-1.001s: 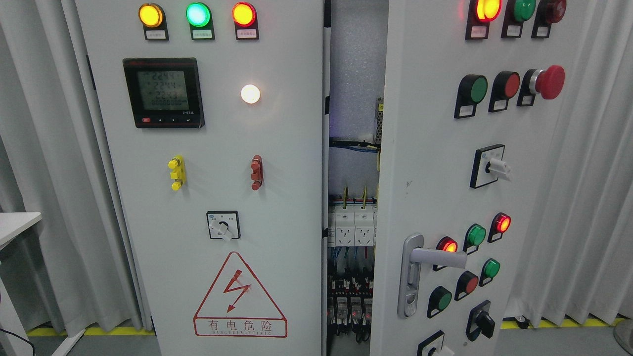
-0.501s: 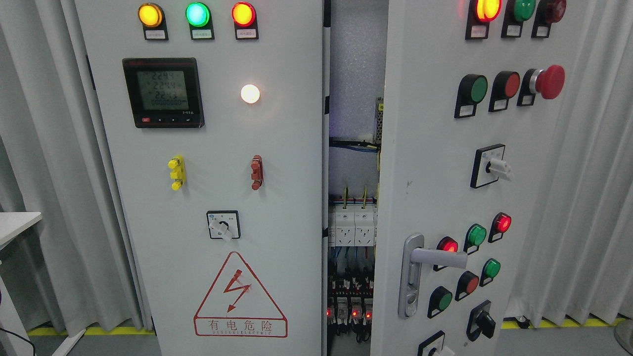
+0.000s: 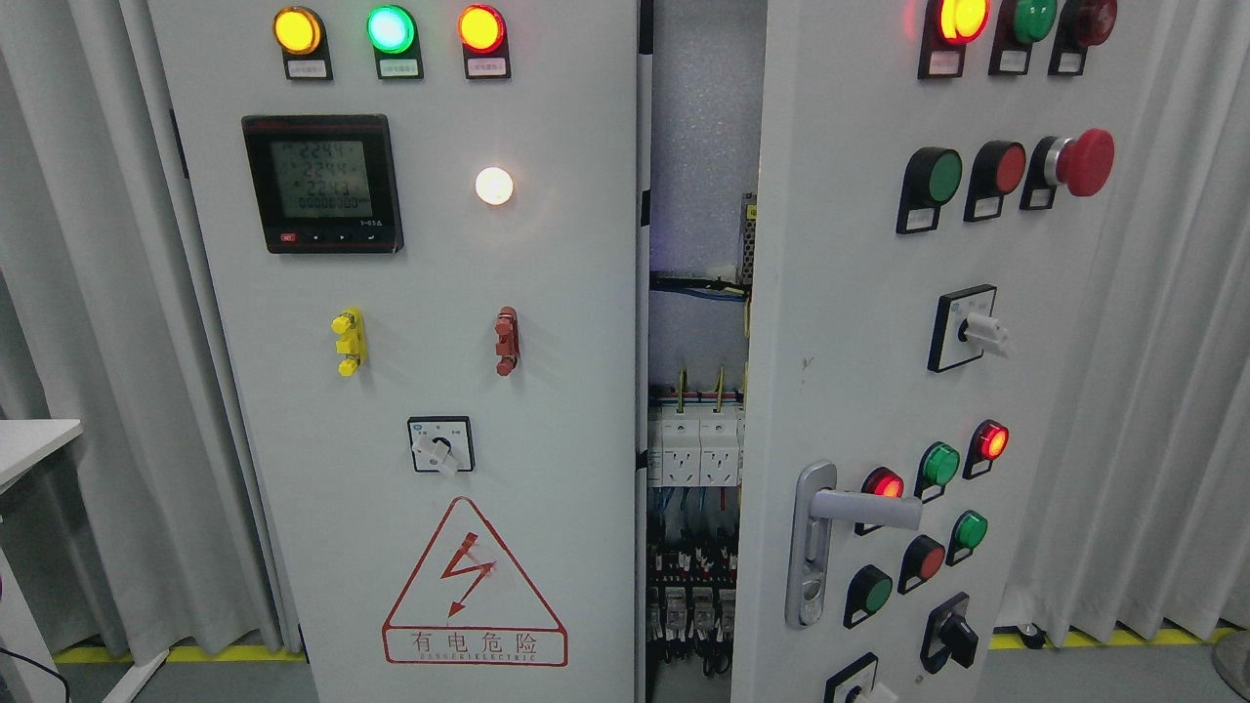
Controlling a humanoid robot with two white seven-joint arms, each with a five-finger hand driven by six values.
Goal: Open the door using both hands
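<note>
A grey electrical cabinet fills the head view. Its left door (image 3: 410, 293) carries three lit indicator lamps, a digital meter (image 3: 322, 184) and a red warning triangle (image 3: 475, 586). The right door (image 3: 859, 322) is swung partly outward, leaving a gap (image 3: 698, 391) that shows breakers and wiring inside. A silver lever handle (image 3: 830, 527) sits low on the right door, beside red and green buttons. Neither of my hands nor arms shows in this view.
White curtains hang on both sides of the cabinet. A white table corner (image 3: 29, 444) juts in at the left edge. A yellow floor line (image 3: 1104, 640) runs along the bottom behind the cabinet.
The doors stay as they were. Small red lights low inside the cabinet lit half a second ago and are now off.
</note>
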